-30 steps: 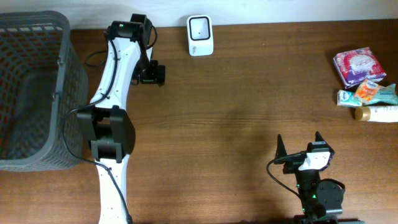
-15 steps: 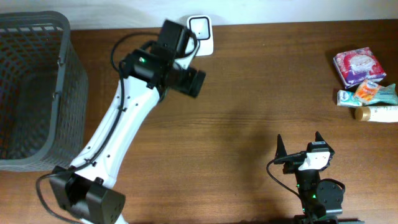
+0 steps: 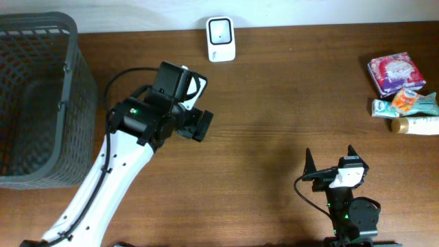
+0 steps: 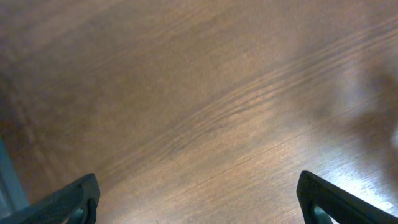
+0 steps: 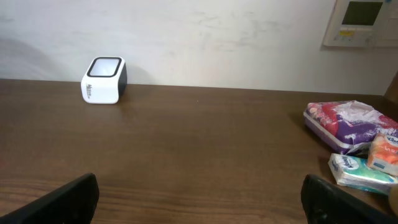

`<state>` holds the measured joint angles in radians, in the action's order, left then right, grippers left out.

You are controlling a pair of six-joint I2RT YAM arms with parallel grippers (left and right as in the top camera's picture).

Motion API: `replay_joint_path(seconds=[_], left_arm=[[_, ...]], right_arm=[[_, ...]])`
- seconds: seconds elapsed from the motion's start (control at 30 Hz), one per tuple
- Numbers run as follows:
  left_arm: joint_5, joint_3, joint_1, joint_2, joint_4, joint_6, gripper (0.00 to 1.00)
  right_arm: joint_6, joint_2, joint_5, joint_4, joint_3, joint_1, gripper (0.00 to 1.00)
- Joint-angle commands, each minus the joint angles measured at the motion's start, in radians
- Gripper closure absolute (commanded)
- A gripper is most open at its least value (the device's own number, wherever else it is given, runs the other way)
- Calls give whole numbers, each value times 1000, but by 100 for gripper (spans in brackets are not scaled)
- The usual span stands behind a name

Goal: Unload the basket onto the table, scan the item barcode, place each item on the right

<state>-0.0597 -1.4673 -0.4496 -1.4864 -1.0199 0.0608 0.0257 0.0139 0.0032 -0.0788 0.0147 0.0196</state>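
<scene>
The left tool hung with its jaws spread wide and nothing between them, above bare wood of the table, left of the middle and nearer the far edge than the near one. In its wrist view only the two dark fingertips showed at the lower corners, with plain wood grain below them. The right tool sat close to the near edge, right of the middle. Its jaws were likewise fully apart and empty, and it pointed toward the far edge.

The scanner, white with a dark window on top, stood upright at the far edge, a little left of the middle and well apart from both tools.

The items lay in a small cluster at the right edge, toward the far corner. A purple-and-red packet lay farthest back. Just beside it was a teal-and-white pack with an orange packet resting against it, and a cream bottle lay on its side nearest the near edge. No barcode could be made out on any of them.

A grey mesh basket filled the far left corner.
</scene>
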Motion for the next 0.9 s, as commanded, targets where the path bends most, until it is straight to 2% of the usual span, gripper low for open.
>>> replay_joint_path(seconds=[0.0,0.13,0.2,0.23,0.5,0.67,0.87], left_arm=[[11,84,1,43,51,16,1],[15,356,1,215,348,16,1],[18,549,1,367,549,15,1],[32,616,0,439,584,15,1],[15,820,29,754,631,16,1],[142,1093,149,973,851,16,1],[177,1216,261,1138,887,16,1]], right_arm=[[-3,-11,9,-3,-9,-8,1],[-4,-11,9,-3,-9,-8,1],[-3,-11,9,-3,-9,-8,1],[-4,-11,9,-3,-9,-8,1],[-4,-11,9,-3,-9,-8,1],[-3,-11,9,-3,-9,-8,1],[-4,-11,9,-3,-9,-8,1]])
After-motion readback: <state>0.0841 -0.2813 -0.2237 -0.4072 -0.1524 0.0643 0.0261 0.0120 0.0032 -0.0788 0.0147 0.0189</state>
